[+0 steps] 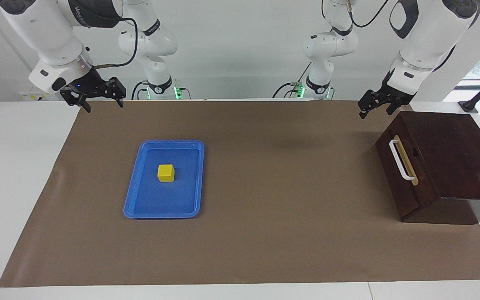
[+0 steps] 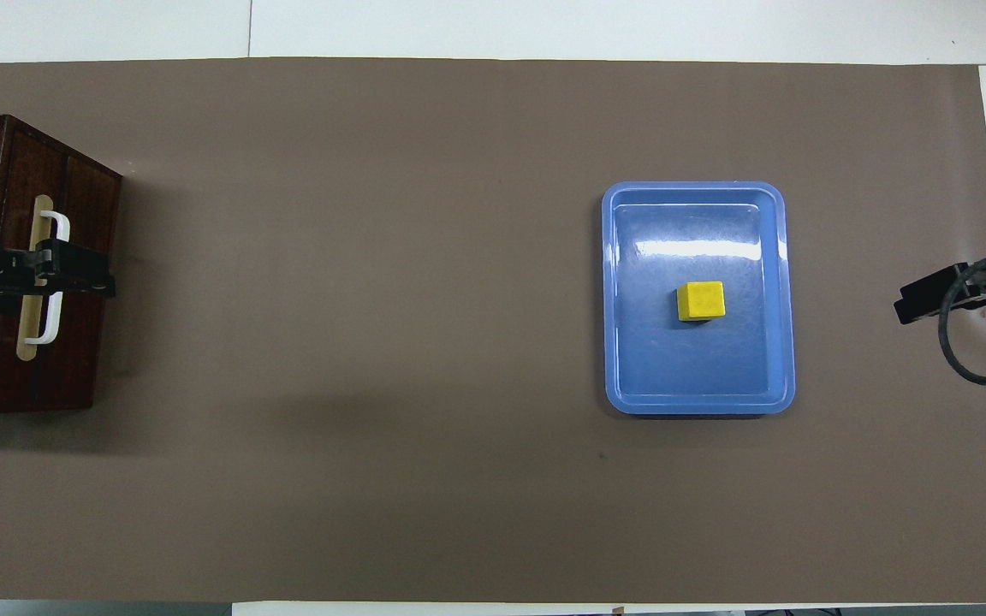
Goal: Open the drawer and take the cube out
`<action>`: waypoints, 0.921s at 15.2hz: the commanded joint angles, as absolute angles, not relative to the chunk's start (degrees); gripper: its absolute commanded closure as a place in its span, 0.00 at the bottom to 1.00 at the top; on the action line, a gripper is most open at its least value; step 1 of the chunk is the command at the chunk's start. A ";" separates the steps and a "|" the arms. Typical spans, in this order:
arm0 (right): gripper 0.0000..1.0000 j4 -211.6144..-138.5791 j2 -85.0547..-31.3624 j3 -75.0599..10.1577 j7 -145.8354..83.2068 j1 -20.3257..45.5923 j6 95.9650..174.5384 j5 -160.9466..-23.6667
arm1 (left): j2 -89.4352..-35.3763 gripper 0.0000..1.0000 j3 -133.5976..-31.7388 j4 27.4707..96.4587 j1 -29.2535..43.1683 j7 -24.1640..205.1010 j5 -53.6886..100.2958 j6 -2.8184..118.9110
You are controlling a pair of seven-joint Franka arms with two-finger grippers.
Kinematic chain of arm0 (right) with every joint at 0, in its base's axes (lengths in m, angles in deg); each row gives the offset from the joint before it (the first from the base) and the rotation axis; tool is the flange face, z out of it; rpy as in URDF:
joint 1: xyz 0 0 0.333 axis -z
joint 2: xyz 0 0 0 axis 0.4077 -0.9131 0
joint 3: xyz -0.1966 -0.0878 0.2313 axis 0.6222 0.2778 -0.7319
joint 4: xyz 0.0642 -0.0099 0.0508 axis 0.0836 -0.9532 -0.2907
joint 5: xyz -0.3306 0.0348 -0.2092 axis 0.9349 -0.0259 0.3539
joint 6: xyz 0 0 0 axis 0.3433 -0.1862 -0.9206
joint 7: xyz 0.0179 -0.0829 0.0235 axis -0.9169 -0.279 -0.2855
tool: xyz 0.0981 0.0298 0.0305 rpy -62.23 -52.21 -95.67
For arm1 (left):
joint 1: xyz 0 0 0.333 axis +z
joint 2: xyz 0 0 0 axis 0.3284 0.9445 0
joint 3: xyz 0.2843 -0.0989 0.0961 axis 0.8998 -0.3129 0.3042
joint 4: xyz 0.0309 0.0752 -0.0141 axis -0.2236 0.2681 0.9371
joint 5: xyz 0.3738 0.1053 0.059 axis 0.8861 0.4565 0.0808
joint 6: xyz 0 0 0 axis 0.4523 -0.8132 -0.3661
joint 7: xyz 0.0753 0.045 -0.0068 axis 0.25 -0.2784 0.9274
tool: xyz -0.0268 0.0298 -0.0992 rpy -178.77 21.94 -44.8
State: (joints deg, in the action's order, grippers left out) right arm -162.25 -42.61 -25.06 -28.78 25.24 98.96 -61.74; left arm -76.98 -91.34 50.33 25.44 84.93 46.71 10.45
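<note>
The drawer [image 1: 398,183] is shut in its dark brown box at the left arm's end of the table, and its white handle [image 1: 401,160] is free. The yellow cube [image 1: 166,173] lies in the flat blue tray [image 1: 163,214] toward the right arm's end, also in the overhead view [image 2: 701,300]. My left gripper [image 1: 374,112] is open and empty, up in the air by the box's top corner nearest the robots. In the overhead view, the left gripper [image 2: 103,282] covers the handle [image 2: 56,224]. My right gripper [image 1: 103,106] is open and empty, raised over the mat's edge, apart from the tray.
A brown mat [image 1: 281,233] covers the table between the tray [image 2: 698,402] and the box [image 2: 82,359]. The box top is flat. White table shows around the mat. The right gripper [image 2: 908,306] shows at the mat's edge overhead.
</note>
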 commanded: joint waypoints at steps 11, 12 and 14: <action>0.00 -162.93 -41.55 -25.51 -34.92 24.67 101.15 -58.73 | -77.48 0.00 -90.98 49.80 24.89 83.55 47.21 7.20; 0.00 -162.93 -41.55 -25.51 -34.92 24.76 101.15 -58.73 | -77.39 0.00 -90.98 49.80 24.89 83.55 47.21 7.20; 0.00 -162.93 -41.55 -25.51 -34.92 24.76 101.06 -58.82 | -77.39 0.00 -90.98 49.80 24.89 81.54 47.21 7.20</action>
State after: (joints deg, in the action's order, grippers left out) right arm -162.15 -42.52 -25.42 -33.80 24.93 100.56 -59.38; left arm -76.98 -91.38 50.03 25.43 83.61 46.76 8.46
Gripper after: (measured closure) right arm 0.000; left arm 0.000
